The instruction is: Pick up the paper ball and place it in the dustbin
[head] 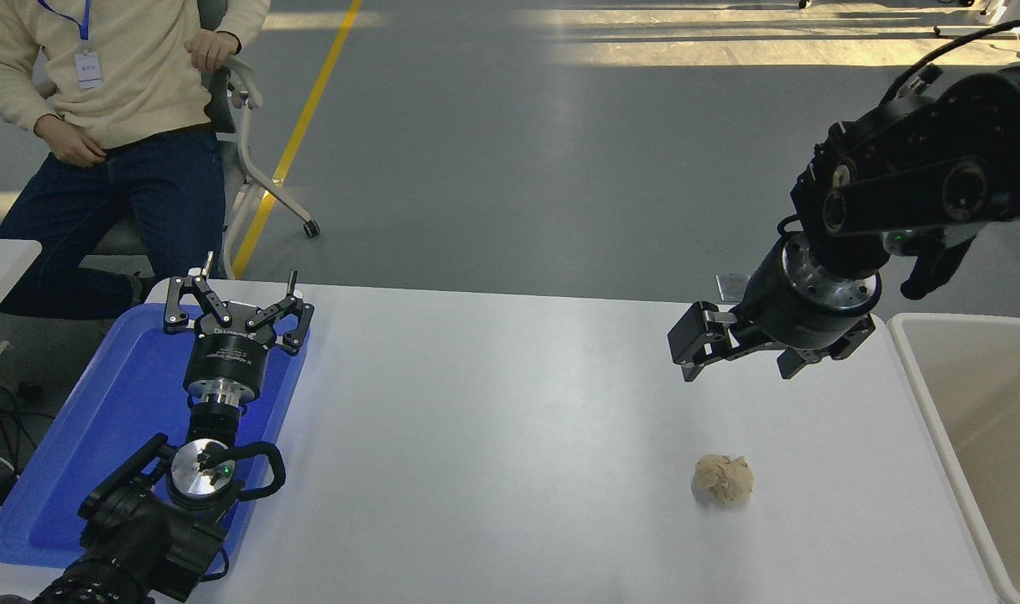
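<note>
Bright, sharp; sunlit floor streaks, tabletop glare

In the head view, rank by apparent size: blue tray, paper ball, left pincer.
1. Blue tray, clearly largest.
2. Left pincer, open above the tray; being raised may enlarge it.
3. Paper ball, smallest.

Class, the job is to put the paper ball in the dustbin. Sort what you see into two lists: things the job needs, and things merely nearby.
Needed for the job:
- paper ball, lying on the white table
- dustbin, at the table's right end
- right gripper, empty, beyond the ball

Merely nearby:
- blue tray
- left gripper, parked open over the tray
- seated person
- chair
</note>
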{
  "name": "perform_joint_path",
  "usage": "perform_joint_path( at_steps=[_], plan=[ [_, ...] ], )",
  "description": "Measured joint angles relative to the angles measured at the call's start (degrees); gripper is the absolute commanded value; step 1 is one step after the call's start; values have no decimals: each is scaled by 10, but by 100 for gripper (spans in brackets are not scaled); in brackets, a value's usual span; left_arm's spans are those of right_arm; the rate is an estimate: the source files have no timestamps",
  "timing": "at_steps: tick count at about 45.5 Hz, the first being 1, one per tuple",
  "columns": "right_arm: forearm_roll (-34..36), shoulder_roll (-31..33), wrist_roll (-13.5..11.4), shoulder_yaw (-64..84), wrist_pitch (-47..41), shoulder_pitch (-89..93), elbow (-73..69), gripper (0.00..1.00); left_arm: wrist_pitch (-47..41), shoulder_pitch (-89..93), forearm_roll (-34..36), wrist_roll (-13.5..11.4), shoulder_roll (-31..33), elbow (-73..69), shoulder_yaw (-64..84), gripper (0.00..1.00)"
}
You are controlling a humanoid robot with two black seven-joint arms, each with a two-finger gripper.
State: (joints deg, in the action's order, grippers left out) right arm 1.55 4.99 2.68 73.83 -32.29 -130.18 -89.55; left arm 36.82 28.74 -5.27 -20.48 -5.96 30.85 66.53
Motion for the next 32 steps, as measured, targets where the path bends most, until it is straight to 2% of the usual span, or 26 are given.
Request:
perform_joint_path(
  at_steps=[32],
  plan=[
    [-3,-1,0,-9,8,13,2,100,-1,0,0,0,1,0,1,100]
  ],
)
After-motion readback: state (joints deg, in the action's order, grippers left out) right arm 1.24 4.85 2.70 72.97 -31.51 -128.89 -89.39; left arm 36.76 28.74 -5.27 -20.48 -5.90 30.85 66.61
